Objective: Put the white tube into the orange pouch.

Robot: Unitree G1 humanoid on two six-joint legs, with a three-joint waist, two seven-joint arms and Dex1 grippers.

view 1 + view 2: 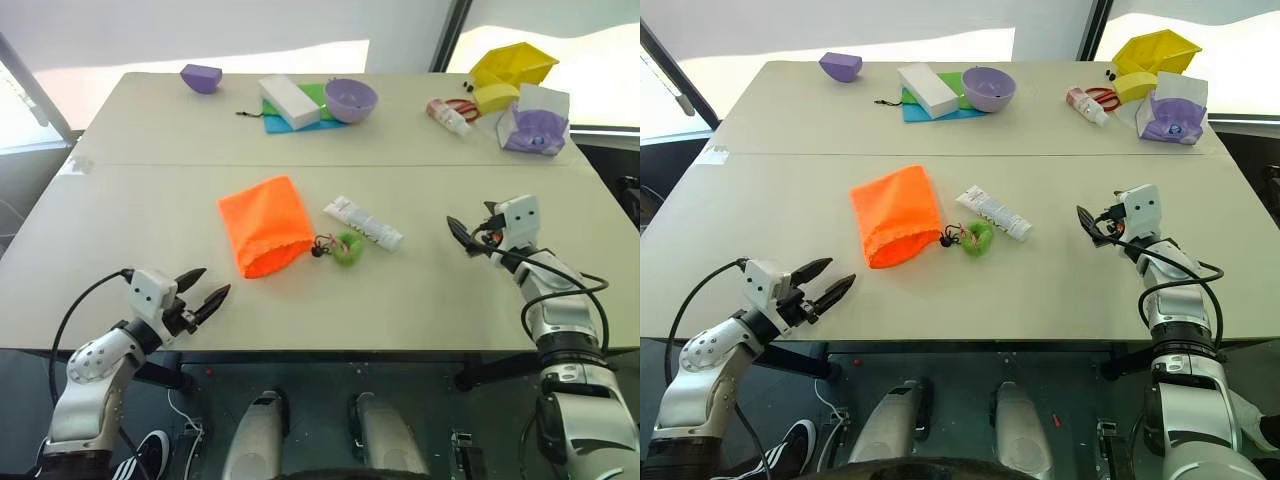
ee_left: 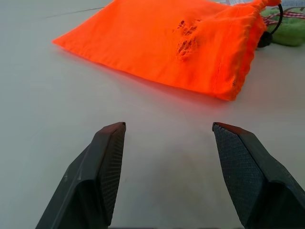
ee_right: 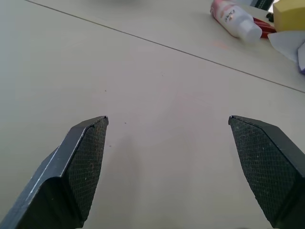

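Observation:
The orange pouch point(image 1: 265, 225) lies flat in the middle of the table point(image 1: 150, 210), its gathered mouth towards the near right. Its dark cord ends in a black toggle, beside a fuzzy green ring point(image 1: 348, 247). Just right of the pouch, the white tube point(image 1: 362, 222) lies on the tabletop at a slant. My left gripper point(image 1: 215, 281) hovers open at the near left edge, pointing at the pouch point(image 2: 167, 43), with nothing between its fingers point(image 2: 107, 162). My right gripper point(image 1: 460, 235) is open and empty over bare table, right of the tube.
At the back stand a purple bowl point(image 1: 351, 99), a white block point(image 1: 289, 101) on green and blue cloths, and a small purple bowl point(image 1: 201, 77). Back right are a red-and-white bottle point(image 1: 447, 114), a yellow bin point(image 1: 513, 63) and a purple packet point(image 1: 535, 125).

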